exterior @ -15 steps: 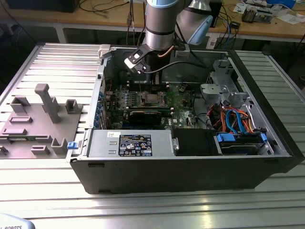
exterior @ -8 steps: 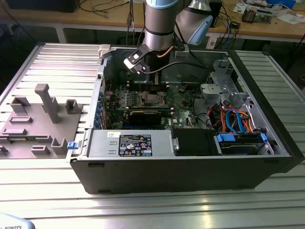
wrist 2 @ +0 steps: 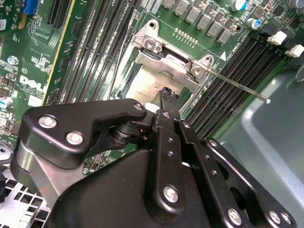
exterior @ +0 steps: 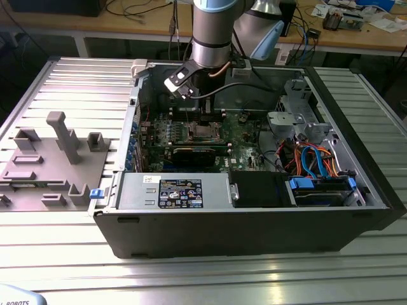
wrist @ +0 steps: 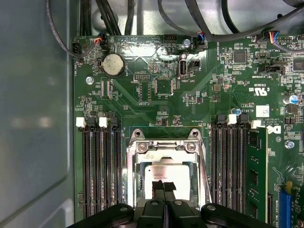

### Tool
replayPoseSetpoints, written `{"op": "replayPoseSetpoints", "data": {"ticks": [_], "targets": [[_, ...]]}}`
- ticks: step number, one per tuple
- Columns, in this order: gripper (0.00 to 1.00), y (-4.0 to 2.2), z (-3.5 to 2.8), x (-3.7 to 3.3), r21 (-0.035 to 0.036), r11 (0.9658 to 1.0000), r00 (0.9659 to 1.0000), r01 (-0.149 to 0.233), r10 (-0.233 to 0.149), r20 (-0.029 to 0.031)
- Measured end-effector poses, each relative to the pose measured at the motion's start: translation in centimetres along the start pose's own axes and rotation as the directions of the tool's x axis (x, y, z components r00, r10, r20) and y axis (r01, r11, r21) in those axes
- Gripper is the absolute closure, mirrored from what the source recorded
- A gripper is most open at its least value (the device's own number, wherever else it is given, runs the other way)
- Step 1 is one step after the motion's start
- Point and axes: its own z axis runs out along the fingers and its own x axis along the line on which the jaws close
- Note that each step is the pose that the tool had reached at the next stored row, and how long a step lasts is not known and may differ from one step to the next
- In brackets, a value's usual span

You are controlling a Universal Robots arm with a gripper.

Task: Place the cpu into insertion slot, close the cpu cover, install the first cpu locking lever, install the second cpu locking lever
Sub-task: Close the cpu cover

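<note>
Exterior view, item one: I log an open black metal computer case lying on a ribbed aluminium table. The grey Universal Robots arm reaches down into it over the green circuit board. The small square silver-rimmed insertion slot sits near the board's middle, below the arm. A grey moulded fixture tray lies on the table at the exterior view's left, outside the case.

Item two, first wrist view: the black two-fingered gripper hangs directly over the socket. Its jaws are drawn together, with the tips side by side and no visible gap, and I see nothing held between them. The small flat silver-grey square cpu lies seated in the slot, right under the tips. I cannot tell whether the tips touch it. The thin silvery metal cpu cover appears to lie flat around the chip, which shows through its square opening. Long black memory slots flank the socket on both sides. A round silver coin battery sits well apart.

Item three, second wrist view: the gripper, cpu and cpu cover appear in the same arrangement. A thin silvery locking lever rod juts out from the socket's corner across the memory slots.
</note>
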Motion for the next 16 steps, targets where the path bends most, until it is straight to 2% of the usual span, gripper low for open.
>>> {"op": "replayPoseSetpoints", "data": {"ticks": [16], "targets": [[0.89,-0.10,0.28,0.00,0.0000,1.0000,1.0000,0.000,0.000,0.0000]]}}
